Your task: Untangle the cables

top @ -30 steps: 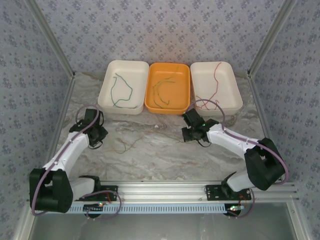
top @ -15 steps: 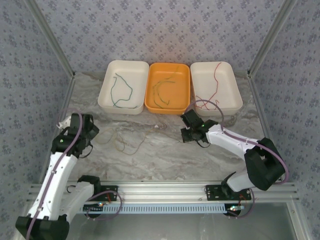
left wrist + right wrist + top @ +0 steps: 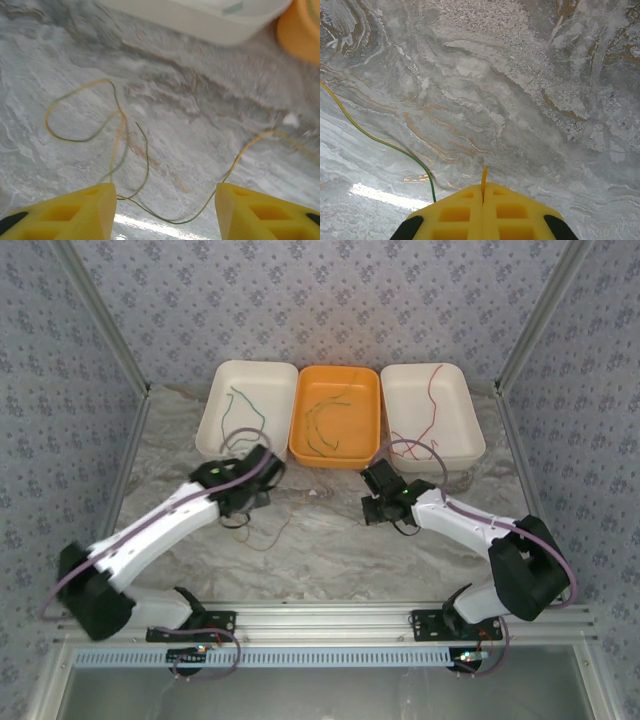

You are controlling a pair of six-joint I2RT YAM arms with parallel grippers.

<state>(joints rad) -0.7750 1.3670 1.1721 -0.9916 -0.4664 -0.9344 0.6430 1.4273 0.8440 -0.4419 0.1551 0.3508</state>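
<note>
Thin yellow-green cables (image 3: pixel 255 532) lie in loose loops on the marble table between the arms. My left gripper (image 3: pixel 250 502) hovers right over them, open; in the left wrist view its yellow fingers (image 3: pixel 75 215) stand wide apart with a strand (image 3: pixel 235 162) running across the gap (image 3: pixel 165 215), untouched. My right gripper (image 3: pixel 372 508) is shut low over the table. In the right wrist view a yellow wire tip (image 3: pixel 483 175) pokes out between the pressed jaws, and a yellow-green cable (image 3: pixel 395 148) curves away to the left.
Three trays stand side by side at the back: a white one (image 3: pixel 213 420) with a dark green wire (image 3: pixel 240 425), an orange one (image 3: pixel 300 445) with yellow-green wires (image 3: pixel 325 425), and a white one (image 3: pixel 472 435) with red wire (image 3: pixel 432 395). Patterned walls close in both sides.
My left arm swung out to the left, then forward and right to above the loose cables, its jaws now apart. The right arm stayed put, still shut.
</note>
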